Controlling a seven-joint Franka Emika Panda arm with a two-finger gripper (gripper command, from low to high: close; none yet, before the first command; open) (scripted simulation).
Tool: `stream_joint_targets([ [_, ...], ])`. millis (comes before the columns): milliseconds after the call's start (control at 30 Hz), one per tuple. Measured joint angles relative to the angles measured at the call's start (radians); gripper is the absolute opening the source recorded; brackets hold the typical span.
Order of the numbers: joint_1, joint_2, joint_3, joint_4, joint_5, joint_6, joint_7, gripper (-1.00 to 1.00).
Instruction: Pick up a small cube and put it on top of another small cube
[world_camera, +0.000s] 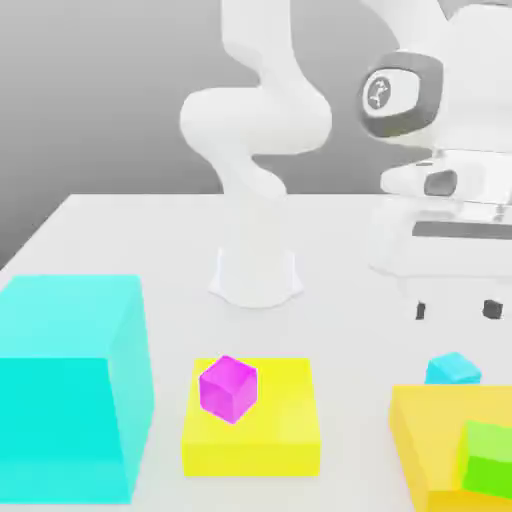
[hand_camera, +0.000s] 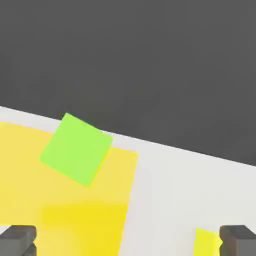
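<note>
Your arm (world_camera: 258, 100) reached over from its base to the exterior view's right, and the hand (world_camera: 450, 245) hung with its fingers pointing down. Your gripper (world_camera: 457, 310) stood wide open and held nothing, its two dark fingertips well apart above the small cyan cube (world_camera: 453, 368). That cube sat behind the orange-yellow block (world_camera: 425, 430), partly hidden by it. The green cube (world_camera: 487, 458) lay on top of that block. Further to the exterior view's left, the magenta cube (world_camera: 228, 388) was on the yellow block (world_camera: 285, 410), and further left still stood the huge cyan cube (world_camera: 65, 400).
</note>
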Motion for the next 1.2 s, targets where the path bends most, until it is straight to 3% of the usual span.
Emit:
stream_joint_targets([
  [200,0.096,0.180,0.058,-0.080,0.034,0.118,0.057,0.00],
  [333,0.154,0.273,-0.011,-0.065,-0.072,0.181,0.144,0.00],
  [500,0.280,0.387,-0.170,-0.035,-0.223,0.259,0.259,0.00],
  [533,0.303,0.405,-0.198,-0.030,-0.247,0.271,0.277,-1.00],
  [733,0.314,0.414,-0.211,-0.028,-0.261,0.280,0.288,-1.00],
  [833,0.268,0.373,-0.153,-0.039,-0.205,0.252,0.246,-1.00],
  [1067,0.146,0.215,0.019,-0.083,0.026,0.148,0.072,-1.00],
  [1200,0.101,0.194,0.018,0.005,0.073,0.041,-0.029,-1.00],
])
